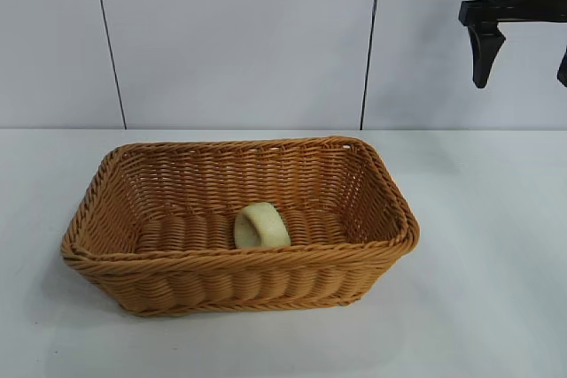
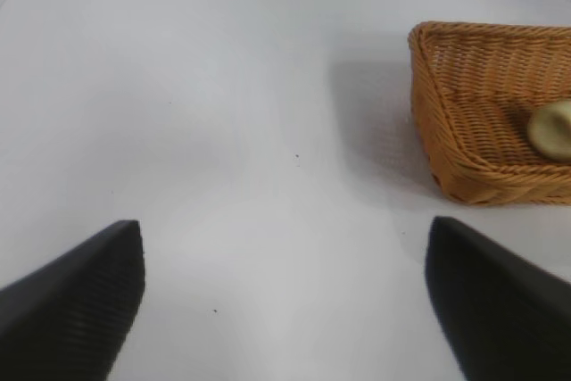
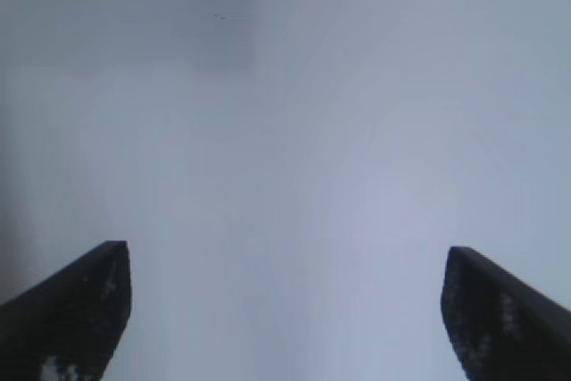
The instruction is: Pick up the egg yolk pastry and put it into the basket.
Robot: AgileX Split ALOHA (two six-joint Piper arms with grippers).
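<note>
Exterior view: matte round pastry (image 1: 261, 226) inside woven basket (image 1: 372, 183).

Light is bright and even. The basket (image 1: 239, 258) throws a soft shadow on the table (image 1: 487, 219) near its left front corner. The right wrist view is hazy and out of focus.

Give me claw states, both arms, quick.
Left claw: open, empty, over bare table beside the basket.
Right claw: open, empty, raised high at the right; the egg yolk pastry lies in the basket.
</note>
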